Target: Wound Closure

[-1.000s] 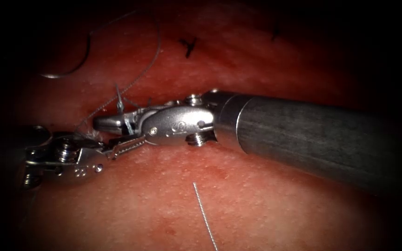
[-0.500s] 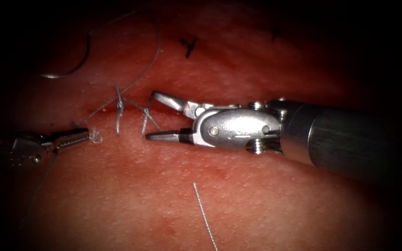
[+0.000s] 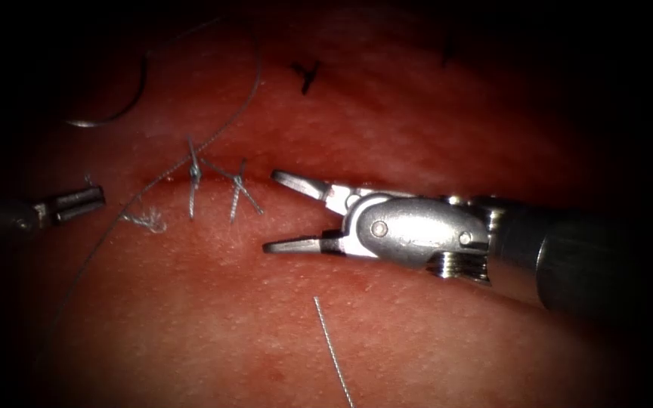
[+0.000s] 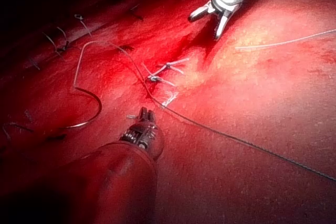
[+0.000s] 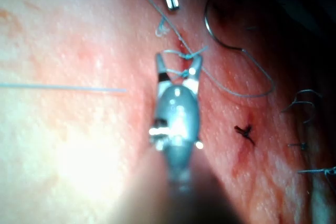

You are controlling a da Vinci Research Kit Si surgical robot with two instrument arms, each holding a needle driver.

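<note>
A piece of pork belly, the tissue [image 3: 387, 332], carries a cut [image 3: 417, 177] running across it. The right arm's tool [image 3: 270, 211] reaches in from the right with its jaws spread wide apart, one tip over the cut line and the other just below it, holding nothing. The left arm's tool [image 3: 92, 200] sits near the tissue's left edge with its jaws together; a short piece of thread is held between them. Between the two tools, two knotted stitches [image 3: 213, 185] cross the cut, their cut ends sticking out. The curved needle [image 3: 119, 94] lies loose on the tissue toward its far left corner, held by neither tool and not in the tissue. Its thread [image 3: 247, 91] arcs down past the stitches toward the left edge. A separate cut end of thread [image 3: 332, 351] lies near the tissue's near edge
</note>
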